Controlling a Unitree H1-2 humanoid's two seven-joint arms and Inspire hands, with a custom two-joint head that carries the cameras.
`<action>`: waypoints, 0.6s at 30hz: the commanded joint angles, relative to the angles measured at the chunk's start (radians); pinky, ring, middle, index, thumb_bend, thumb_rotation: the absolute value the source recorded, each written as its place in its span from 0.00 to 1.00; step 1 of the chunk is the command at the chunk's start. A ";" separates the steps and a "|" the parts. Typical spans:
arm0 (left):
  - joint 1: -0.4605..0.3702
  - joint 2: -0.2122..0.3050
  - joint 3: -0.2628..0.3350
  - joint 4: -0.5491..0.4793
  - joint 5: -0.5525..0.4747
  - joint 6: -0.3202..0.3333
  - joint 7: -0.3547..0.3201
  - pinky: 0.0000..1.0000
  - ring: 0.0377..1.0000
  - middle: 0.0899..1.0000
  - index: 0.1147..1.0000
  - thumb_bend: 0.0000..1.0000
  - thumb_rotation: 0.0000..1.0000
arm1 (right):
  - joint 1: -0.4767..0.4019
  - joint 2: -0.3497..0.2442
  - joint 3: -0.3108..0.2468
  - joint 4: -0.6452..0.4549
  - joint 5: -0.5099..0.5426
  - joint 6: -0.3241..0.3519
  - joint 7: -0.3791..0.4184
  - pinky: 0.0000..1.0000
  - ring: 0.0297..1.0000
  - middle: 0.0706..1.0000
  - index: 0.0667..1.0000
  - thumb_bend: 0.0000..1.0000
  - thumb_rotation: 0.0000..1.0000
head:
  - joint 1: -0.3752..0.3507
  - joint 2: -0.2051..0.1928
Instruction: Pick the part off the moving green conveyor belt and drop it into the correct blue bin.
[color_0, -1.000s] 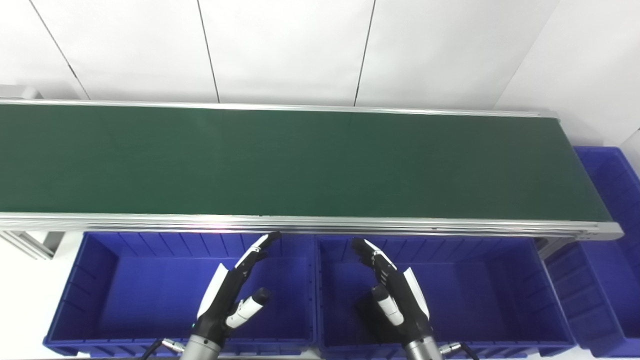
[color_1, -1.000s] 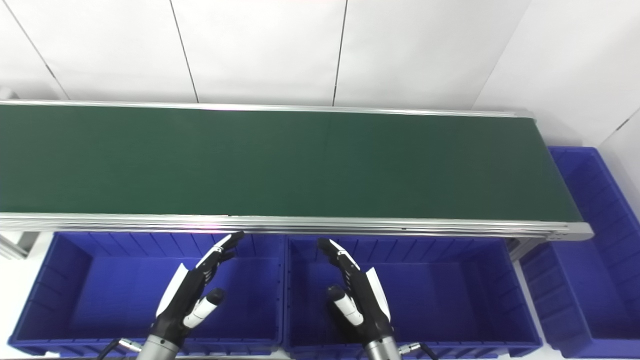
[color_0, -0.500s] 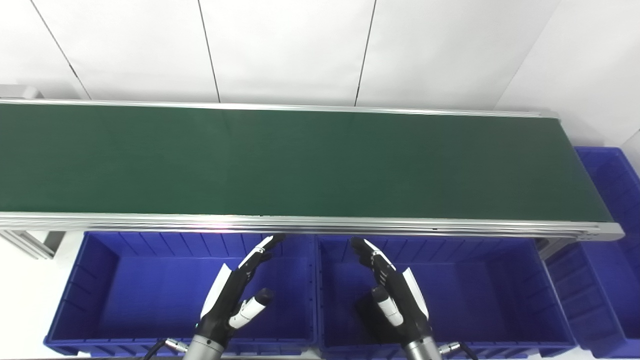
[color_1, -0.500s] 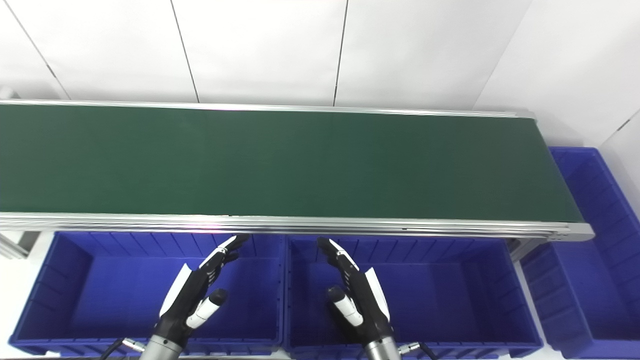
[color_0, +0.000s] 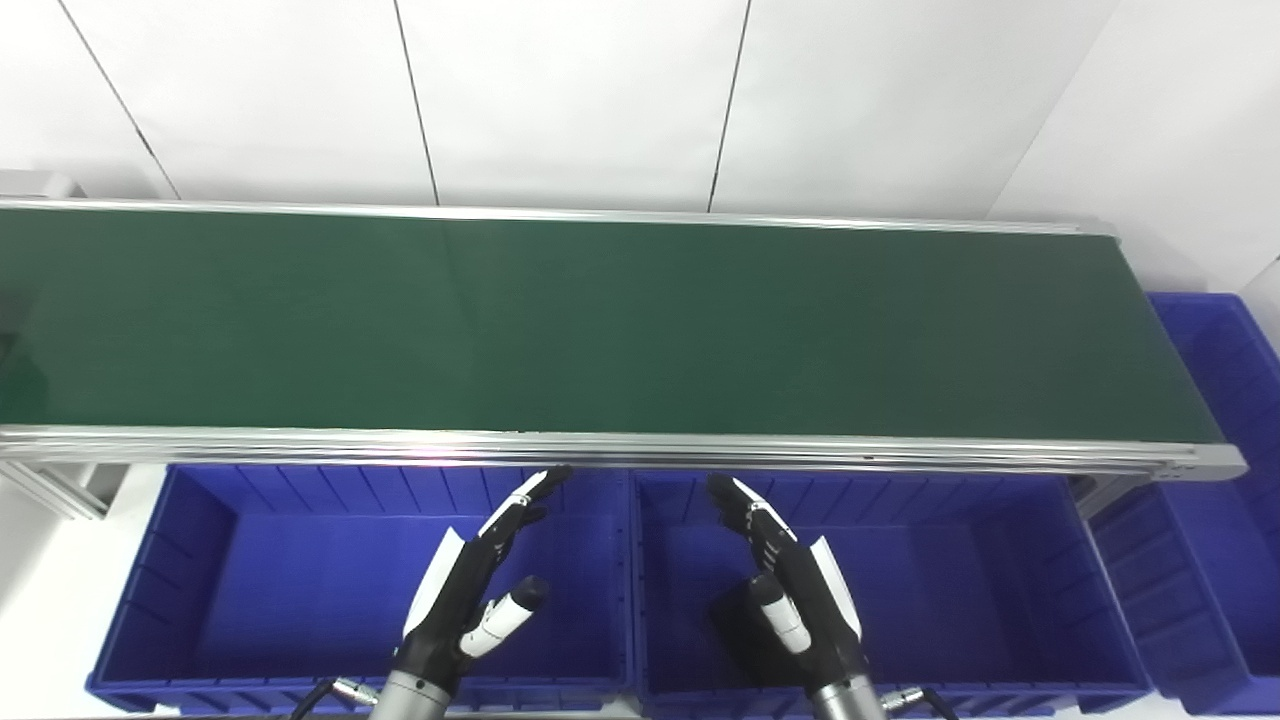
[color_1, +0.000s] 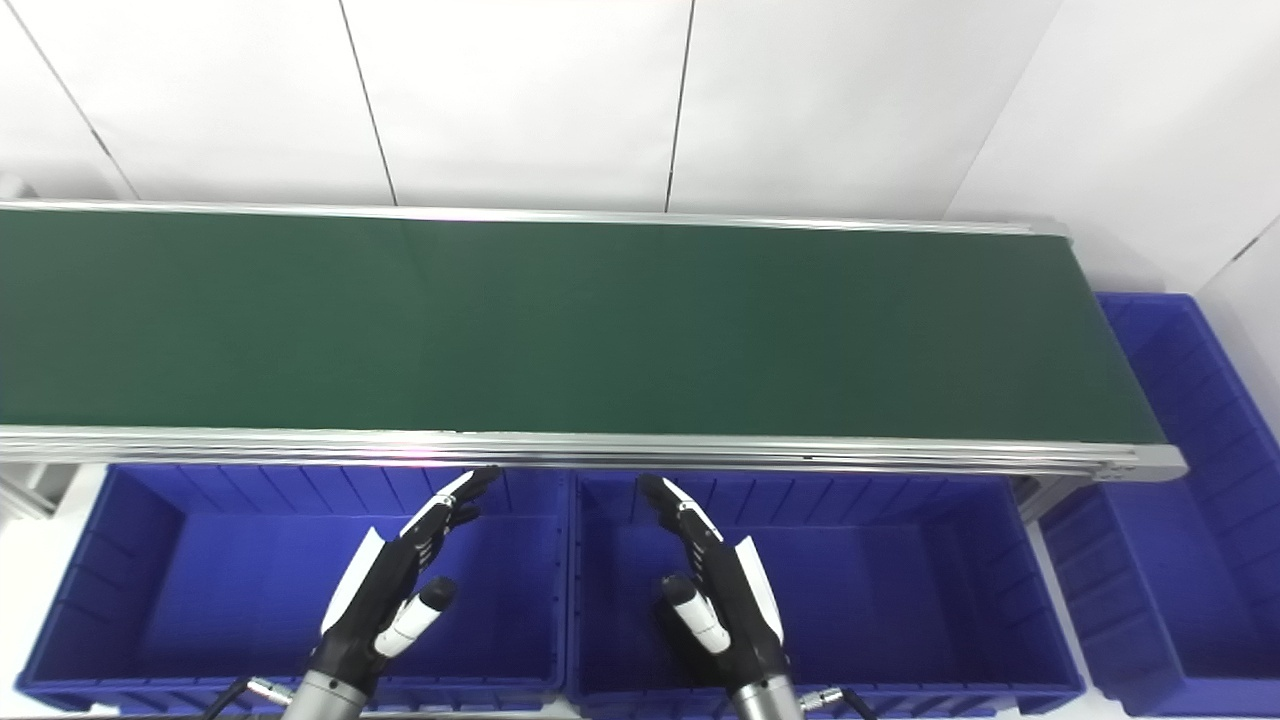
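The green conveyor belt (color_0: 600, 330) runs across the view with no part on it. A faint dark shadow shows at its far left edge. My left hand (color_0: 470, 590) is open and empty above the left blue bin (color_0: 200, 560). My right hand (color_0: 790, 590) is open and empty above the middle blue bin (color_0: 980, 590). Both hands hover just in front of the belt's near rail, palms facing each other.
A third blue bin (color_0: 1220, 500) stands past the belt's right end. The belt's aluminium near rail (color_0: 600, 445) runs just above the fingertips. A white panelled wall (color_0: 560, 100) rises behind the belt.
Both hands have barely moved. A faint dark shadow has appeared on the belt at the far left edge.
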 joint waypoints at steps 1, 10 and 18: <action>-0.004 -0.003 -0.001 -0.020 0.006 -0.028 0.019 0.89 0.93 0.94 0.88 0.82 1.00 | -0.003 0.001 0.001 -0.035 0.007 -0.061 0.000 0.90 0.91 0.89 0.87 0.90 1.00 | 0.001 0.001; 0.000 -0.007 -0.008 -0.021 -0.001 -0.028 0.016 0.89 0.94 0.94 0.87 0.83 1.00 | -0.006 -0.002 0.003 -0.028 -0.008 -0.062 -0.009 0.89 0.91 0.89 0.87 0.89 1.00 | 0.005 -0.002; 0.006 -0.008 -0.016 -0.022 0.003 -0.027 0.023 0.91 0.94 0.93 0.89 0.81 1.00 | -0.005 -0.010 0.005 -0.027 -0.017 -0.060 -0.017 0.89 0.90 0.89 0.87 0.87 1.00 | 0.010 -0.004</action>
